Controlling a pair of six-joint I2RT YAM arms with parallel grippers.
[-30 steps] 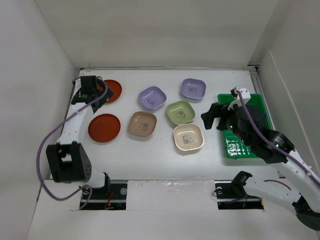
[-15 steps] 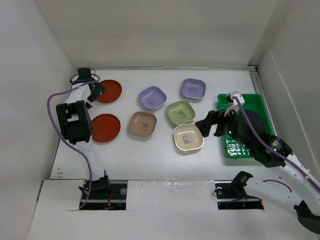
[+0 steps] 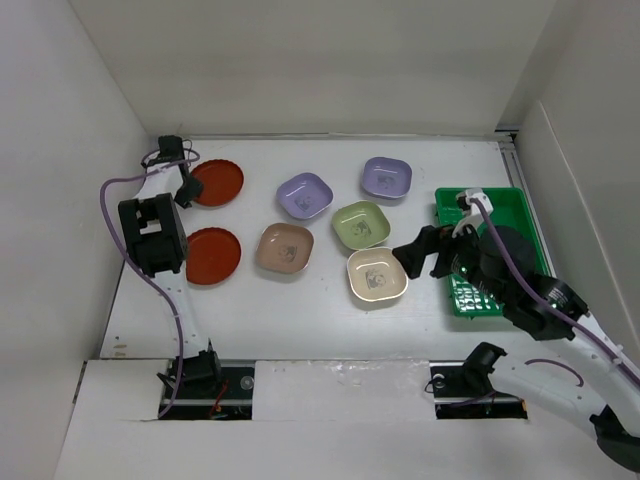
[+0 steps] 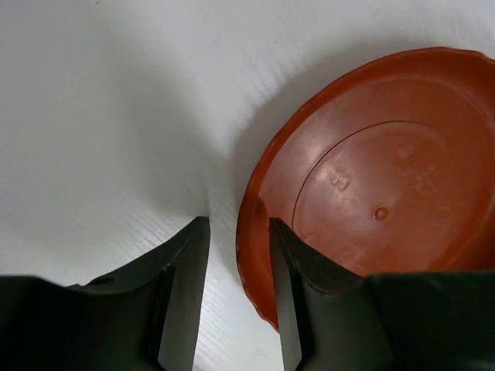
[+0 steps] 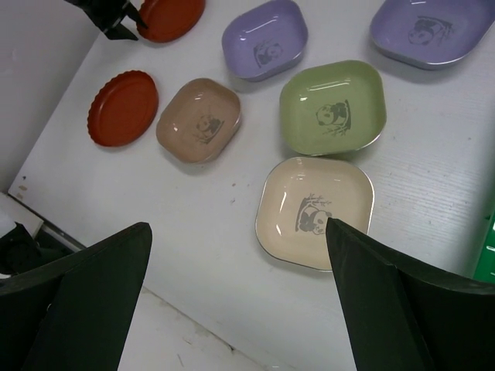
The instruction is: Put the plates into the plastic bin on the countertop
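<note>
While the left hand (image 4: 237,226) stood narrowly apart astride the rim of the red plate (image 4: 379,209), flat on the counter (image 4: 116,100), nothing was pinched yet. Thin lip, so a shallow bite looked liable to slip on lifting.

Left wrist view: red plate (image 4: 371,193) cut off at R edge, its rim partly hidden behind a finger of left gripper (image 4: 238,224), contact can't tell. Right wrist view: plastic bin (image 5: 489,251) only a sliver right of right gripper (image 5: 238,228); lavender dish (image 5: 429,31) ahead cropped at top
</note>
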